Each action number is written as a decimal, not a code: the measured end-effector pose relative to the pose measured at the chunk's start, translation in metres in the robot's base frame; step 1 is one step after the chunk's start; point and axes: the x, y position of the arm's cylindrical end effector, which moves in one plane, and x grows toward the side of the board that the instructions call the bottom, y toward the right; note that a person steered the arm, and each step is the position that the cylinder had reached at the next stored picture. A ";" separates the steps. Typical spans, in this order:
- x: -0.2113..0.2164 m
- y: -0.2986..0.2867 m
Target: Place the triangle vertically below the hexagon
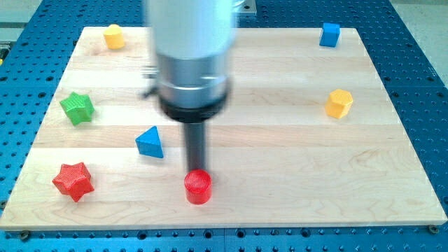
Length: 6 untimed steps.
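Observation:
A blue triangle (150, 143) lies on the wooden board (280, 140) left of centre. A yellow hexagon (339, 103) sits at the view's right. My tip (195, 172) is at the lower end of the dark rod, right of the blue triangle and just behind a red cylinder (198, 187), hidden by it and low over the board. The arm's grey body hides part of the board's top middle.
A green star (77, 108) sits at the left, a red star (73, 180) at the lower left. A yellow block (114, 36), its shape unclear, is at the top left and a blue cube (330, 33) at the top right.

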 end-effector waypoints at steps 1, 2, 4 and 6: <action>0.000 -0.081; -0.037 -0.081; -0.042 0.142; -0.085 0.161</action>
